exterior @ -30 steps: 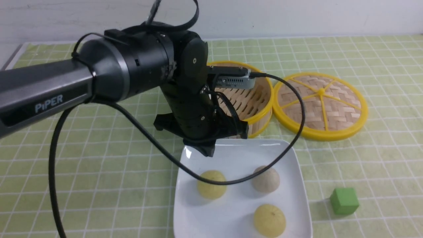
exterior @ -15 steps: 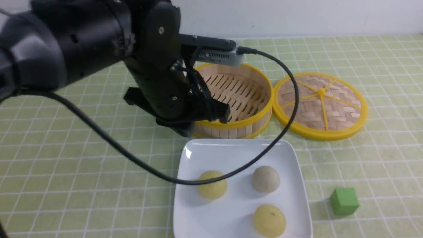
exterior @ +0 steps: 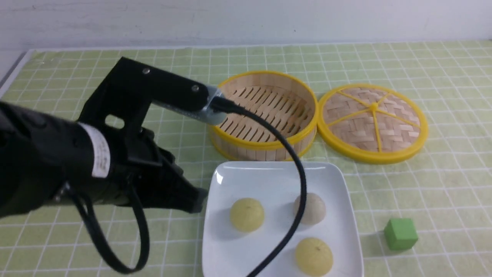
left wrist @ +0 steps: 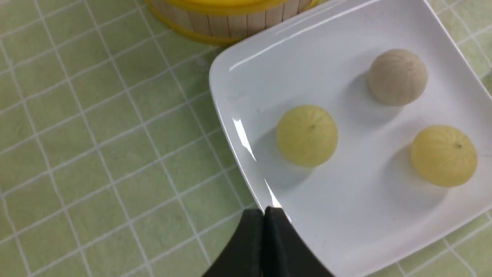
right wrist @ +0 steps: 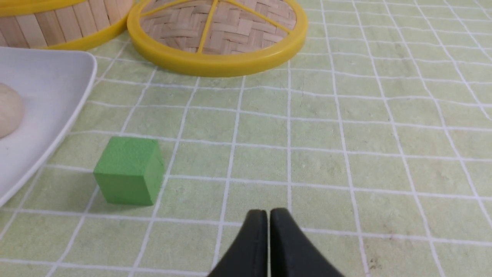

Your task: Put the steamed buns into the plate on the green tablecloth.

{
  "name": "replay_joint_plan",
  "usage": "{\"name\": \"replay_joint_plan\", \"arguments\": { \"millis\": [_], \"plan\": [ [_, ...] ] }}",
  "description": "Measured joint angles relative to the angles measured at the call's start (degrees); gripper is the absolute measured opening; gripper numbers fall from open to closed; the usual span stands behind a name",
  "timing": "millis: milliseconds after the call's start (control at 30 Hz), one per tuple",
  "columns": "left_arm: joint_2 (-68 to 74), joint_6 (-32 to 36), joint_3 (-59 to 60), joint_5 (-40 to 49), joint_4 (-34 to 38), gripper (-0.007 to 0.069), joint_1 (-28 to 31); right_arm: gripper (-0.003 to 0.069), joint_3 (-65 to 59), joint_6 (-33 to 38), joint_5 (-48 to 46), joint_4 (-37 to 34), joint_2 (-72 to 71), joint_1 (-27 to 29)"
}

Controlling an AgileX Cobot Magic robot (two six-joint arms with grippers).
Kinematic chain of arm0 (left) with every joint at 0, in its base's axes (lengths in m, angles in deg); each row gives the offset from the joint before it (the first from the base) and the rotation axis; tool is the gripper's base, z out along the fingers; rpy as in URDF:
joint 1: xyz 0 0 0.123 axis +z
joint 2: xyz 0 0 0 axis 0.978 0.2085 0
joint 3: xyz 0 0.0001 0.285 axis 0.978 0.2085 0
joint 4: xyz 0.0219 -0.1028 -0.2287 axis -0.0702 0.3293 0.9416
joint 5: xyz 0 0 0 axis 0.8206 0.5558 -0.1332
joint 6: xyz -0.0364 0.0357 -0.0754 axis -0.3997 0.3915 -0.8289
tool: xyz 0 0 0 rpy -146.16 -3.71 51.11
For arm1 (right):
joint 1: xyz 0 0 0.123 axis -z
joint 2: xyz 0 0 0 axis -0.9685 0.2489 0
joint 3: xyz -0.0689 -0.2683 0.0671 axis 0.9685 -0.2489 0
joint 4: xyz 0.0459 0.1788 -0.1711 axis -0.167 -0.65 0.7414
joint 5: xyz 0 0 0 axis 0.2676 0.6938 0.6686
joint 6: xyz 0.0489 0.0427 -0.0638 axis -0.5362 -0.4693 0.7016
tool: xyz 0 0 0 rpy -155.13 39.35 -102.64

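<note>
We judged the job all but done: one yellow bun [exterior: 246, 214] and the second yellow bun [exterior: 313, 256] sat on the white plate [exterior: 269, 171], on the green tablecloth [exterior: 423, 184]. The left claw [left wrist: 265, 215] was clenched on nothing at the plate's left edge. The right claw [right wrist: 268, 216] was likewise clenched and empty. Next called only for parking the arm. A second before, the left arm had hung over the plate's far edge by the steamer basket [exterior: 265, 111]. Now it sat drawn back, higher and to the left.
</note>
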Motion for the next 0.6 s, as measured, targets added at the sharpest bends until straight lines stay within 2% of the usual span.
{"name": "replay_joint_plan", "arguments": {
  "millis": [500,600],
  "plan": [
    [0.1,0.0,2.2,4.9,-10.5,0.0023,0.0,0.0059,0.0,0.0,0.1,0.0,0.0,0.0],
    [-0.8,-3.2,2.2,5.2,-11.1,0.0028,0.0,0.0066,0.0,0.0,0.1,0.0,0.0,0.0]
  ]
}}
